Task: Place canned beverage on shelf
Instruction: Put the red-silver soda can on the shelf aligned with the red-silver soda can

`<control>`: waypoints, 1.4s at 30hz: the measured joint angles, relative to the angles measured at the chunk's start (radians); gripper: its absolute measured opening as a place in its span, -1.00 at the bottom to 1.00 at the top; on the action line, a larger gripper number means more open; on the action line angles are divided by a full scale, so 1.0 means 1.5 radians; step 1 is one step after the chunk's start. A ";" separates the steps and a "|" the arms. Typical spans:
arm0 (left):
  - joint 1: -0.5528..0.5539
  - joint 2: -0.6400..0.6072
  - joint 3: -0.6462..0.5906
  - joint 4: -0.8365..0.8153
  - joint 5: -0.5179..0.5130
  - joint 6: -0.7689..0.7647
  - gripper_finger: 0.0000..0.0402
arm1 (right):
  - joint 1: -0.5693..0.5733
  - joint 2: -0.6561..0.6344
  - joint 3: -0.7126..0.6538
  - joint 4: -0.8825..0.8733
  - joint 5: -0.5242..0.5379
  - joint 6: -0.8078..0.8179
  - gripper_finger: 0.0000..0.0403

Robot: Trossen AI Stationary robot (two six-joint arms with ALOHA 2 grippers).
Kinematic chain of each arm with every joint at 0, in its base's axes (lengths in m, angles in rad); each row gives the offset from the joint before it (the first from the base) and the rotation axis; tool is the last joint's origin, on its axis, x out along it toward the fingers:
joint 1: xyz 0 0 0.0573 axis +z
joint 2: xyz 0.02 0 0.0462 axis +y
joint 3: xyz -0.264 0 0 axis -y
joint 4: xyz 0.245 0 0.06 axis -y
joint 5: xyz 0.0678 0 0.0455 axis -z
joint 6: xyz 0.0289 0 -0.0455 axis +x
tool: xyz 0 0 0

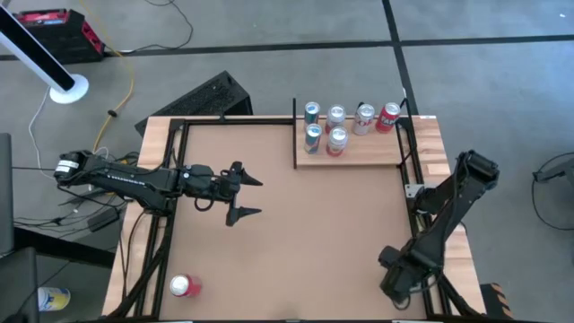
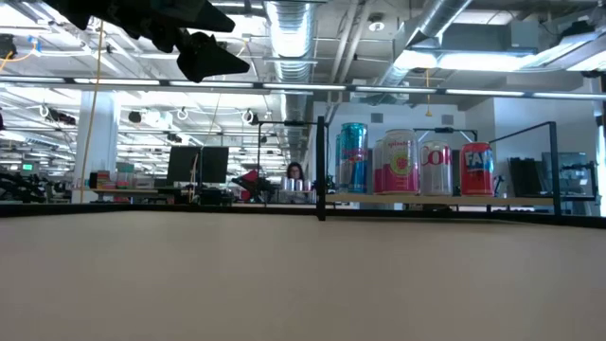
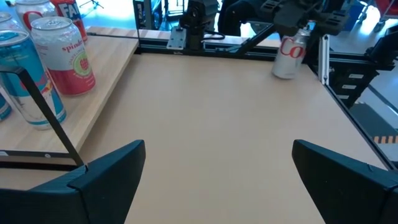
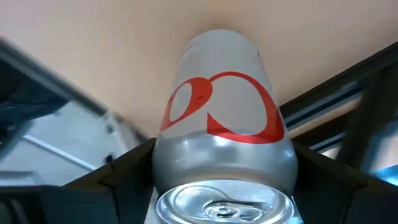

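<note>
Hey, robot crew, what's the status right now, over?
Left gripper open, mid-table. Right gripper clamped on silver can, near right corner. Shelf holds six cans; nothing blocks the way.

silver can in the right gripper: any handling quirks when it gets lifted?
The silver can stands upright between the right gripper fingers, so it probably lifts straight. Its smooth rounded metal wall looks slippery; an off-centre squeeze might let it twist. Thin wall, likely to dent under hard clamping. Weight cannot be judged; the top looks unopened.
</note>
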 joint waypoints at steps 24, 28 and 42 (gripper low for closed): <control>0.000 0.000 0.000 -0.010 0.000 -0.002 0.95 | -0.519 -0.002 0.001 -0.180 0.172 -0.745 0.63; 0.000 0.000 0.000 -0.010 0.000 -0.002 0.95 | -0.586 -0.001 0.001 -0.173 0.179 -0.799 0.66; 0.000 0.000 0.000 -0.010 0.000 -0.001 0.95 | -0.673 0.001 0.000 -0.153 0.198 -0.841 0.91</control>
